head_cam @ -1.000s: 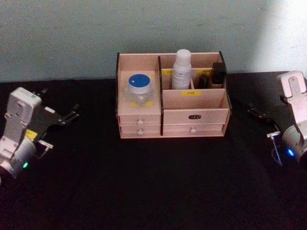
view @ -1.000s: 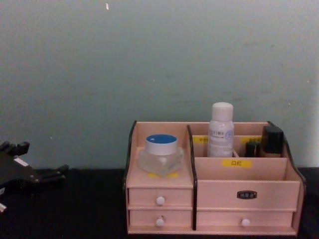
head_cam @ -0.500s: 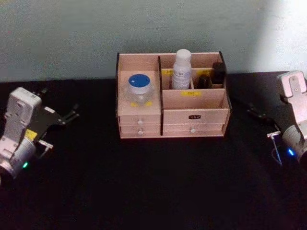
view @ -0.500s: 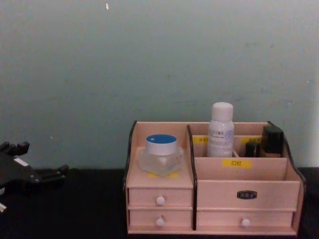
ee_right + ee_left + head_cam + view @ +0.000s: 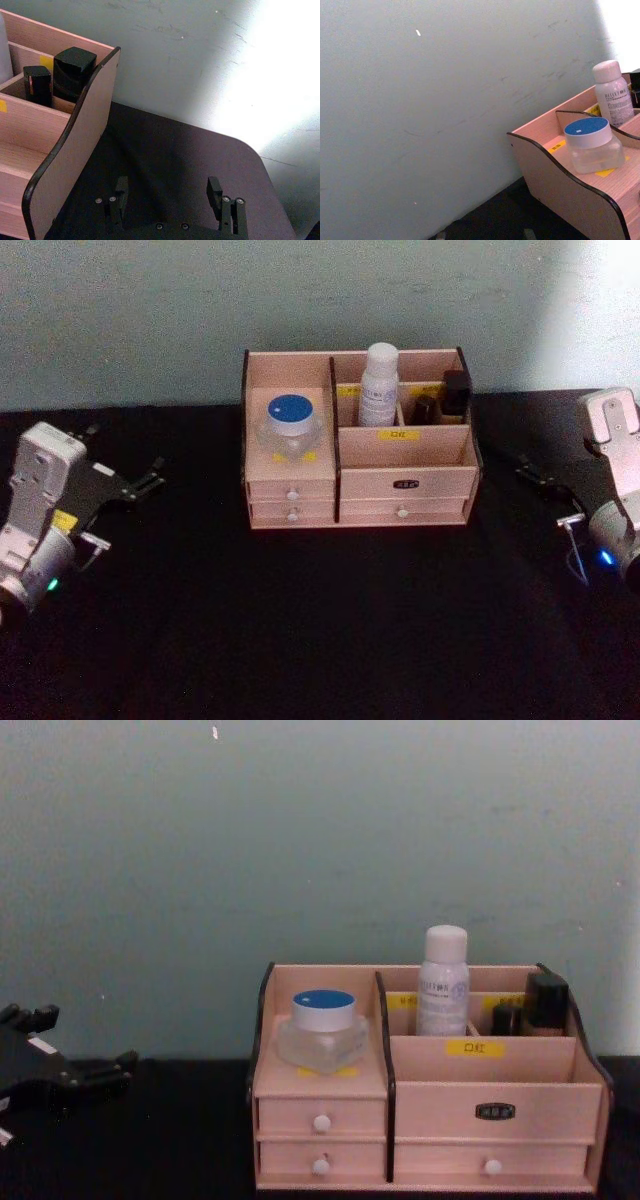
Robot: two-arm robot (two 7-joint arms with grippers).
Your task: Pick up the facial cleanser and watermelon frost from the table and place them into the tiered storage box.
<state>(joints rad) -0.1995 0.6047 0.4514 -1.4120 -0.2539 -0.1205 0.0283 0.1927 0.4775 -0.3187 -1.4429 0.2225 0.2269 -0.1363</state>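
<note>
- Box (image 5: pixel 400 482): unchanged over the last second; jar (image 5: pixel 288 424) at 9 o'clock, bottle (image 5: pixel 379 384) at 12, both seated inside.
- Left gripper (image 5: pixel 148 478), right gripper (image 5: pixel 170 200): parked at 9 and 3, as before, fingers spread, empty.
- Task: likely complete.

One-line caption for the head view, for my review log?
Tiered storage box on the black table holds a blue-lidded jar and white bottle; left gripper and right gripper open at either side.

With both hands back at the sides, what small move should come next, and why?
Probably none beyond staying parked: the white bottle and blue-lidded jar already sit in the pink box, while the left hand and the open right hand hold nothing.
</note>
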